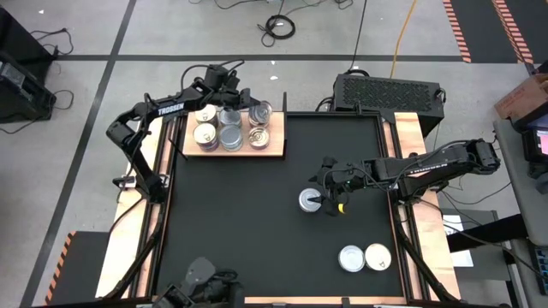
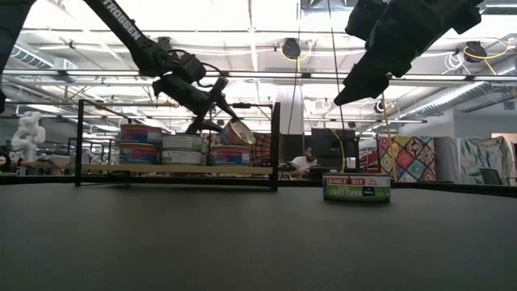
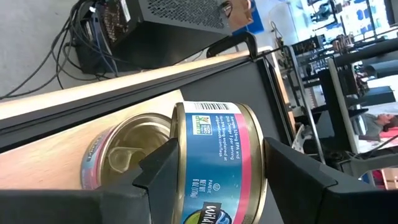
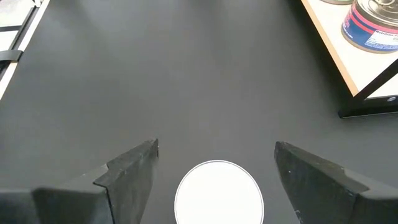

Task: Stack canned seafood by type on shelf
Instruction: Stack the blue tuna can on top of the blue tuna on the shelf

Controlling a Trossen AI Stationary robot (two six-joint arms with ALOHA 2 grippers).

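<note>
Left claw [image 3: 211,180] grips tilted can [image 3: 217,162] above shelf [image 3: 50,155].

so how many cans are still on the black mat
3, all on the black mat: one can at its middle below the open right gripper; a silvery can and a cream can side by side in its lower right corner.
</note>
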